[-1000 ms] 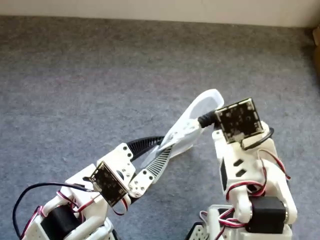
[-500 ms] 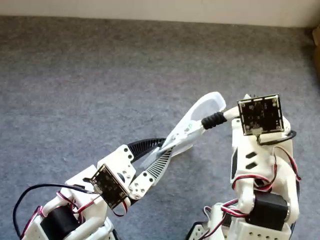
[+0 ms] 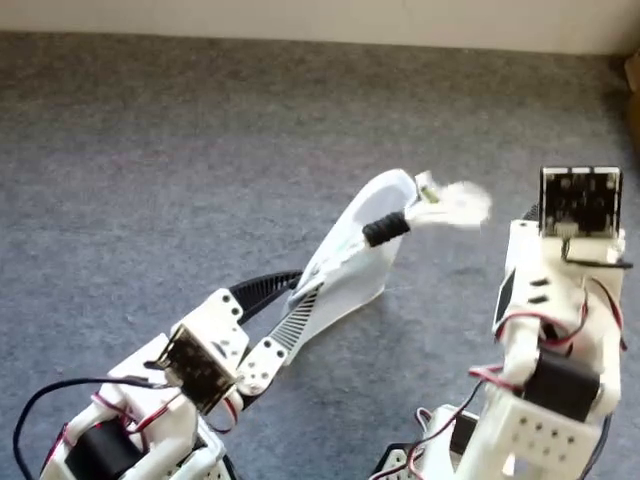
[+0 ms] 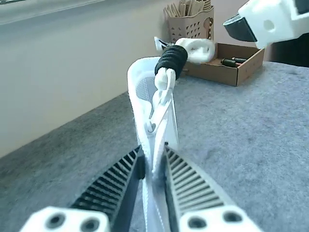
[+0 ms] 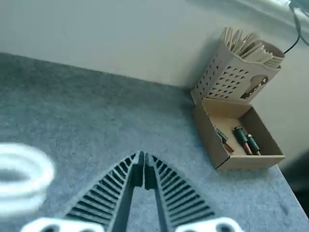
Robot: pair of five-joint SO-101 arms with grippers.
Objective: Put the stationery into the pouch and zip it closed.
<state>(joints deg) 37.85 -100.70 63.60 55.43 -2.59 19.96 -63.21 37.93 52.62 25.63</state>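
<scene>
currently the left gripper (image 3: 298, 297) (image 4: 153, 155) sits low at the left of the grey table (image 3: 150, 150). its jaws are clamped on the near end of the white pouch (image 3: 350, 270) (image 4: 145, 92), with the zip edge pinched between the ribbed fingers. the pouch stands on edge and rises from that grip toward the middle of the table. how far the zip is drawn cannot be told. at the pouch's far upper end a black-wrapped zip pull (image 3: 385, 228) (image 4: 171, 59) sticks out to the right, carrying a white ring (image 3: 455, 203) (image 4: 195, 48) (image 5: 21, 176) that hangs free in the air. further right stands the right arm (image 3: 550, 330). the right gripper (image 5: 144, 166) has its jaws together on nothing, above the grey surface, with the ring off to one side. beyond it, by the wall, are a cardboard box (image 5: 236, 159) (image 4: 231, 72) holding a few pens and a lattice holder (image 5: 231, 79) (image 4: 190, 24) of wooden sticks.
</scene>
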